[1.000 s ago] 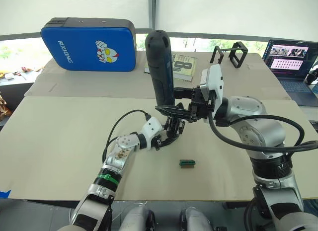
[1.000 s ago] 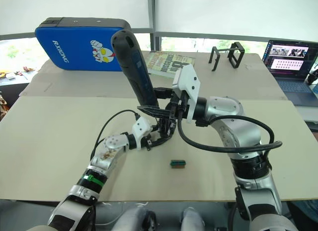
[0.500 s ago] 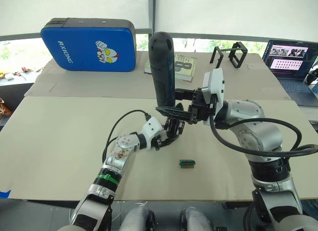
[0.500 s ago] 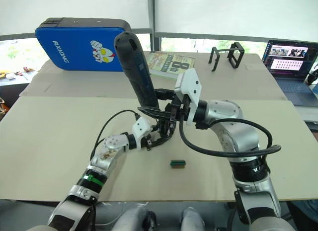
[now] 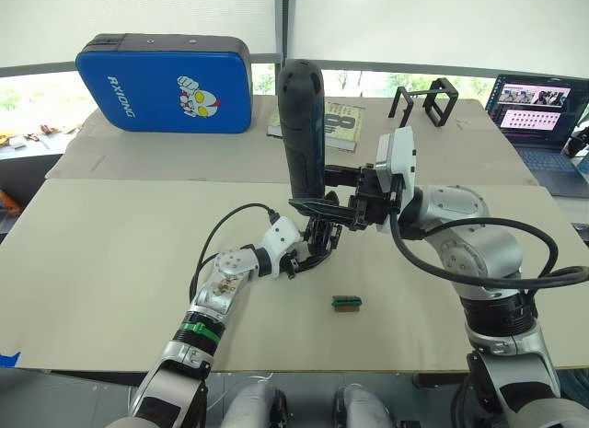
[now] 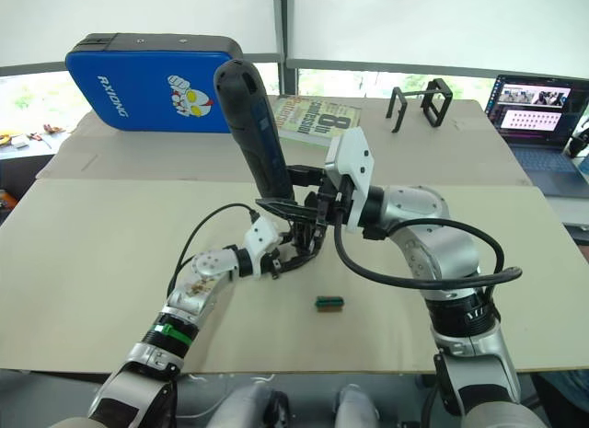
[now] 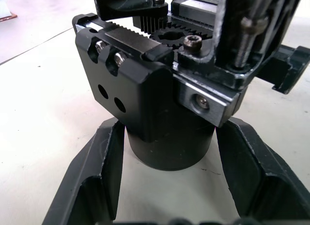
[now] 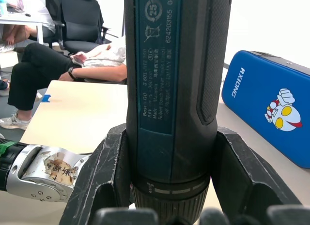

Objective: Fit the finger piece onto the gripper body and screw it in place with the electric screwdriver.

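Observation:
The gripper body [image 5: 322, 235], a small black assembly on a round base, stands on the table at centre. My left gripper [image 5: 311, 250] is shut on that base, one finger [image 7: 99, 176] on each side of it. The electric screwdriver [image 5: 302, 124] stands nearly upright over the body with my right gripper [image 5: 315, 189] shut around its lower barrel [image 8: 169, 89]. Its metal bit [image 7: 247, 31] comes down onto the top of the body. A black part [image 7: 131, 5] lies on the toothed rack there; I cannot tell whether it is the finger piece.
A tiny green-and-black block [image 5: 346, 303] lies just in front of the grippers. At the back are a blue case [image 5: 164, 83], a booklet [image 5: 342, 124], black frame brackets [image 5: 428, 101] and a laptop [image 5: 538, 110]. Seated people [image 8: 58, 65] are beyond the table.
Over the last second the right arm shifted slightly and the screwdriver's top tipped a little to the right. The left gripper and the body have stayed in place.

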